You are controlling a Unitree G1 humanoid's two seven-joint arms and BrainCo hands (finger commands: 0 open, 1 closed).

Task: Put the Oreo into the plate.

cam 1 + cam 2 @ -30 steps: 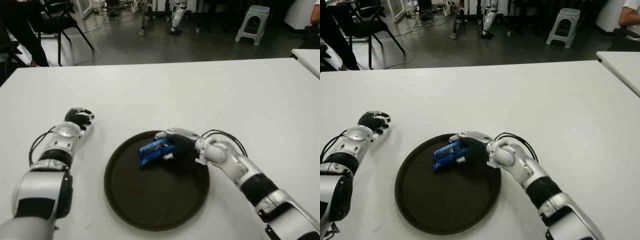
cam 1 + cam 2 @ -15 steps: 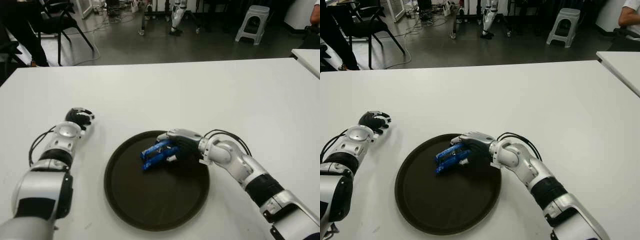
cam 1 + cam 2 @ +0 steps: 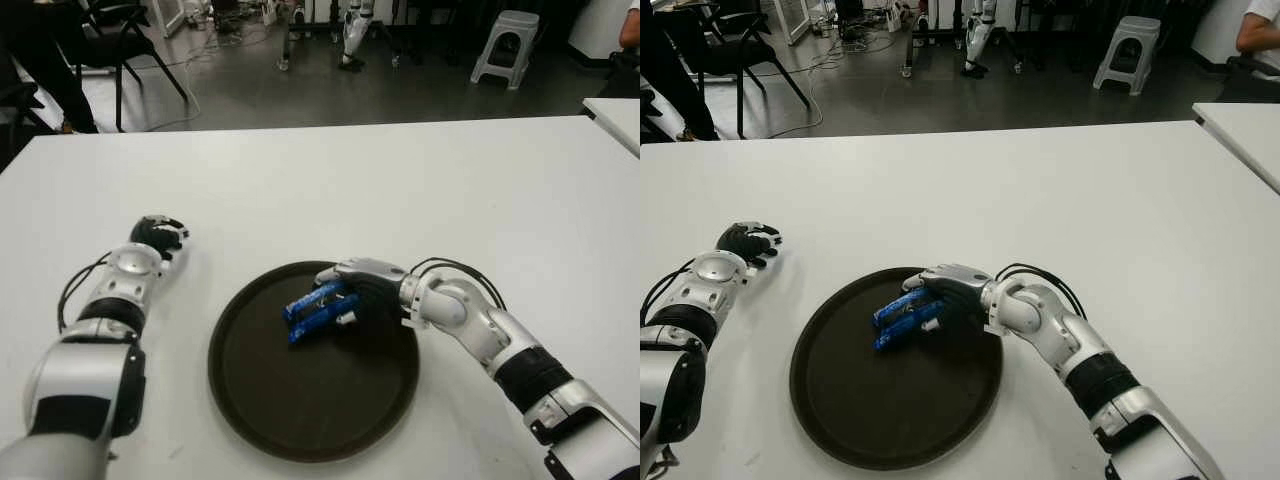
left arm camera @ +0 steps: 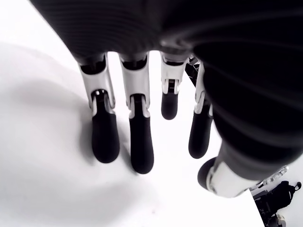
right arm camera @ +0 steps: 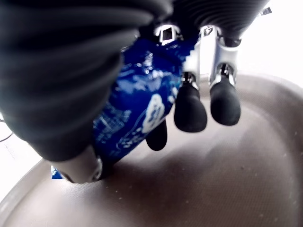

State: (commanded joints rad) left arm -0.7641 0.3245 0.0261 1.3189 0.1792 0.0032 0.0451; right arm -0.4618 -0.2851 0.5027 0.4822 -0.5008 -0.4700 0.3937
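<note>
Oreo pack (image 3: 312, 311) being held by right hand (image 3: 362, 291), fingers (image 5: 190, 109) curled round it, low over plate (image 3: 250, 400) interior, prob. for release inside rim. Left hand (image 3: 157, 237) being kept idle on surface (image 3: 420, 190), left of plate, fingers relaxed, holding nothing.
</note>
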